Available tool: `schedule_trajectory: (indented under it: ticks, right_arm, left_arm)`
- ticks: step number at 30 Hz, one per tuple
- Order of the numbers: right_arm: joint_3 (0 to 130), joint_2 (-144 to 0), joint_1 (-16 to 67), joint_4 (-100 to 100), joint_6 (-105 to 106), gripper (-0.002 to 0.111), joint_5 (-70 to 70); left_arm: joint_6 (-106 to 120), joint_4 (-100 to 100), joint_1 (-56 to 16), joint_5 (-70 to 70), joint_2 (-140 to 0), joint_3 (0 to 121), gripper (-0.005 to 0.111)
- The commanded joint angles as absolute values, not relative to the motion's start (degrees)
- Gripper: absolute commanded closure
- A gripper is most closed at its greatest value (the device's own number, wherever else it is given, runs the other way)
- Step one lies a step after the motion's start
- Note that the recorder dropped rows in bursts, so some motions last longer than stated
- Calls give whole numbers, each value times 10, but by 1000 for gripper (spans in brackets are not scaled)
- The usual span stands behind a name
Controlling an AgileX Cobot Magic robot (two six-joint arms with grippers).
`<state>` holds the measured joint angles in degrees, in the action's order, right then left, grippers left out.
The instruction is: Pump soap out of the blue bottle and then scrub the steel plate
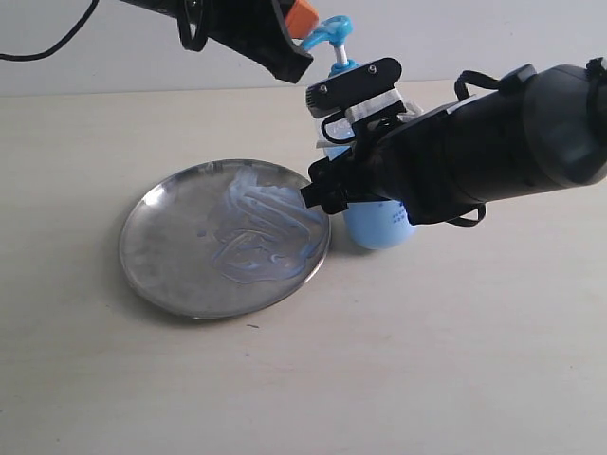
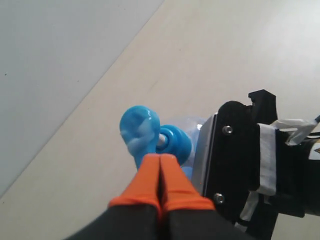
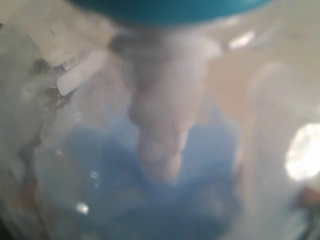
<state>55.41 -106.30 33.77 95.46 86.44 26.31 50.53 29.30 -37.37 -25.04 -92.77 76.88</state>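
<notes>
On the tabletop (image 1: 427, 379), the steel plate (image 1: 156, 246) carries smeared soap (image 1: 261, 227). The blue bottle (image 1: 379, 227) stands at its 3 o'clock. I judge pumping to be in hand: the left gripper (image 2: 160, 165) has its jaws closed and empty at the pump head (image 2: 141, 127). The right gripper (image 1: 365, 142) is at the bottle, but I cannot tell whether its jaws clamp it. Scrubbing needs a tool, and I see none.

In the exterior view the right arm (image 1: 474, 152) covers the middle of the blue bottle (image 1: 379, 227), and how its jaws stand cannot be told. The left arm (image 1: 237, 28) is cut by the upper edge. The right wrist view shows the bottle only as a blur.
</notes>
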Motion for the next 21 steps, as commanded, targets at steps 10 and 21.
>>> schedule_trajectory:
  ticks: [10, 21]
  right_arm:
    - [551, -1068, 340, 971, 873, 108, 223]
    - [551, -1068, 340, 971, 875, 108, 224]
  left_arm:
    - [511, 294, -373, -247, -960, 775, 107]
    - [519, 298, -373, -235, -971, 778, 107]
